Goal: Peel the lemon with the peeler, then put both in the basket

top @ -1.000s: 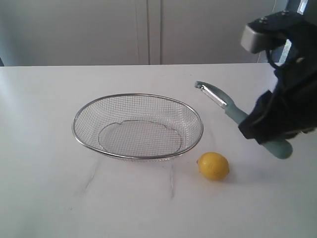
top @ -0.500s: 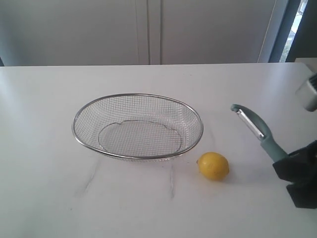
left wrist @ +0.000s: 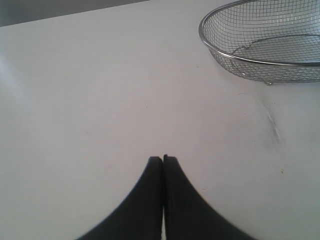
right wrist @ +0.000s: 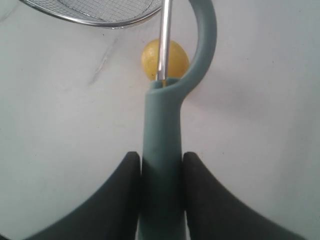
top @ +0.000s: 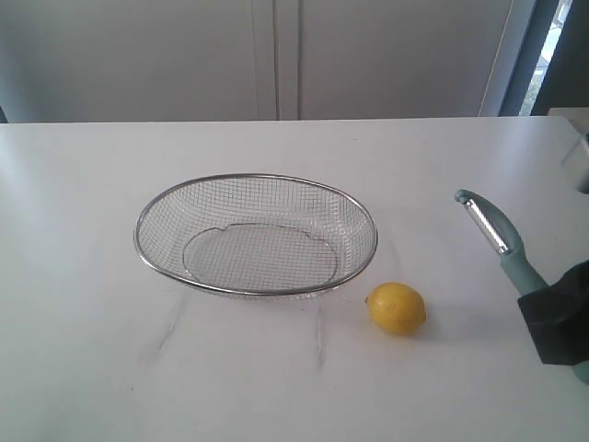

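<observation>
The right claw (right wrist: 160, 159) is clamped on the teal handle of the peeler (top: 498, 236) at the right edge of the tabletop (top: 83, 368), its blade end pointing toward the far edge. The lemon (top: 397, 308) lies toward the near edge, just beside the central basket (top: 258, 176) without touching it. The left claw (left wrist: 163, 160) hangs above bare tabletop, its tips pressed together.
</observation>
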